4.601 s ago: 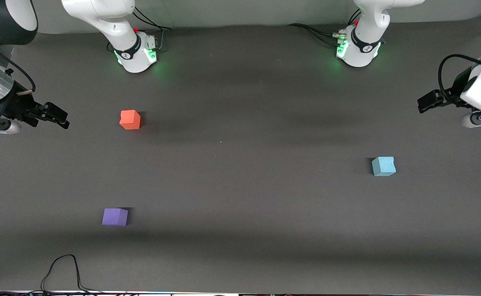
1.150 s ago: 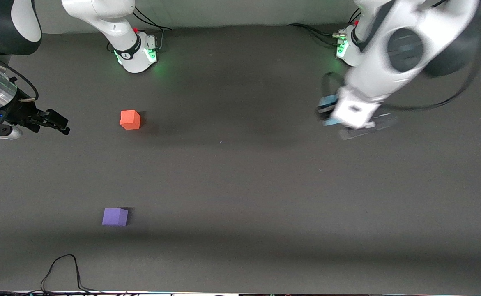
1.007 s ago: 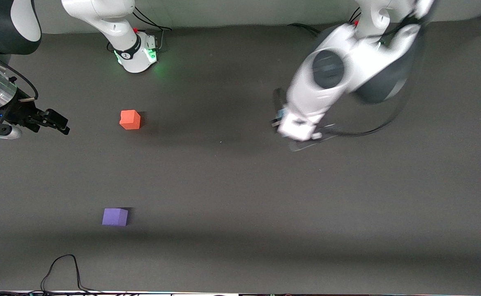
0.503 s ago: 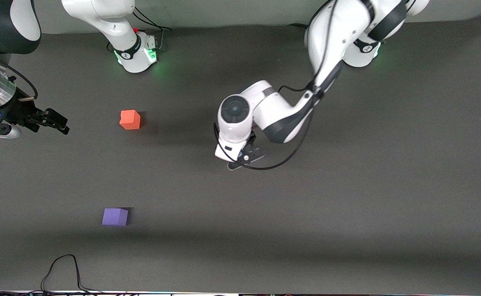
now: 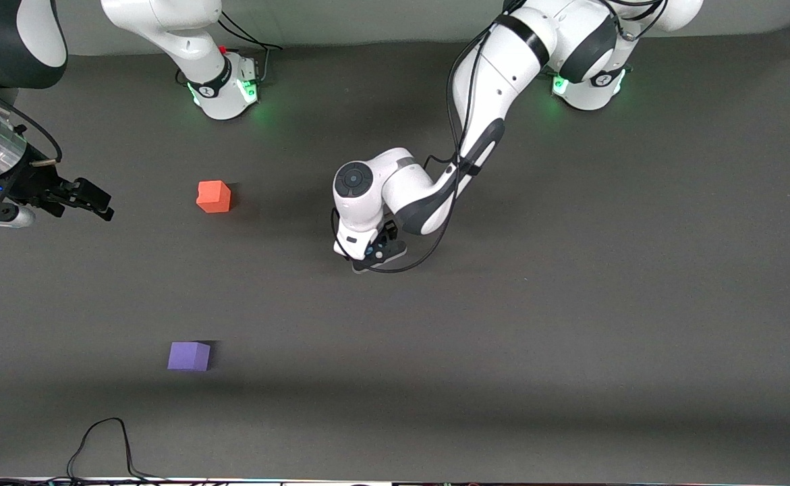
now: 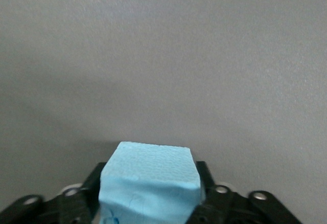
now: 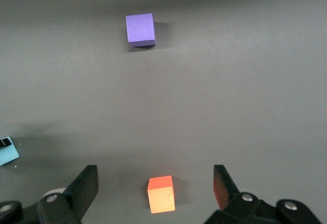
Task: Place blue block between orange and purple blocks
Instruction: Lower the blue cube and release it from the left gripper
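Right gripper [image 5: 91, 197] hangs at the right arm's end of the table, fingers spread with nothing between them per the right wrist view [image 7: 153, 188]; that arm waits. Next along, the orange block [image 5: 214, 196] sits on the table [image 5: 570, 337] just toward the middle from that gripper, and the purple block [image 5: 189, 356] lies nearer the front camera than the orange one, the two well apart with bare mat between them; the line joining them runs roughly toward and away from the front camera. Both also show in the right wrist view, orange block [image 7: 161, 194] under the spread fingers, purple block [image 7: 140, 29] farther off. Then the left gripper [image 5: 376, 253], down at the middle of the table, pinches the blue block [image 6: 149, 185] between its fingers [image 6: 82, 193]; in the front view the wrist hides the block. Key relation: the gap between orange and purple lies from the left gripper toward the right arm's end of the table, and slightly nearer the front camera, but the block is already lowered here. Right gripper is closer to the gap, but left one holds the cube. The block is a cube, so no long axis matters. No readable brand, label or writing on blocks or mat; the marks on the arm bases are too small to read.
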Robot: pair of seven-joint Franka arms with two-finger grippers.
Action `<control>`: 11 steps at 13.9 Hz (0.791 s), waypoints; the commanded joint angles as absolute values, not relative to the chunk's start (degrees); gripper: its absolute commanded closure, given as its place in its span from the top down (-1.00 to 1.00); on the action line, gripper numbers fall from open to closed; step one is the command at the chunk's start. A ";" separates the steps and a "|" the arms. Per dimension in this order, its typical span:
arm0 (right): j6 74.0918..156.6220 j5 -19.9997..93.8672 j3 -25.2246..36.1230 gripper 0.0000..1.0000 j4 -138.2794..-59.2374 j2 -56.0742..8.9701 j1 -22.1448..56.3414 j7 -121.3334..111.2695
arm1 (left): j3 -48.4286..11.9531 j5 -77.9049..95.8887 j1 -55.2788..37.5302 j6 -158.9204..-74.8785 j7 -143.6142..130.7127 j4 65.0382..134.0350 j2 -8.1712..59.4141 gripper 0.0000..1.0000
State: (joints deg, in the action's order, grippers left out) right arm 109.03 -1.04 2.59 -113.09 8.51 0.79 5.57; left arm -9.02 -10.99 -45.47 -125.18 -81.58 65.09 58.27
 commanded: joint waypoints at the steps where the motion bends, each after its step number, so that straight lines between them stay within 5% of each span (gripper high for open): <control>1: 109.42 -0.35 3.08 1.00 -113.73 9.49 1.23 4.74 | -8.35 -12.74 -45.53 -120.26 -82.36 63.19 56.88 1.00; 6: 109.60 -0.35 2.64 1.00 -113.56 8.09 5.25 5.27 | -11.24 -7.58 -32.73 -107.08 -70.97 65.99 42.05 1.00; 10: 109.16 0.43 1.59 1.00 -103.38 -2.17 15.37 5.89 | -11.25 -5.63 -17.35 -105.82 -52.16 85.04 22.45 1.00; 11: 109.60 2.01 -2.59 1.00 -102.23 -4.46 15.03 5.89 | -11.16 -5.36 -14.18 -105.56 -48.12 89.08 18.58 1.00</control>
State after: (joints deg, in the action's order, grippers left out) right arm 110.06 -0.01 1.20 -108.65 2.66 14.05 5.97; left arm -10.10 -6.99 -20.54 -104.20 -55.41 74.42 29.73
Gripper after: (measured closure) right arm 0.000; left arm 0.000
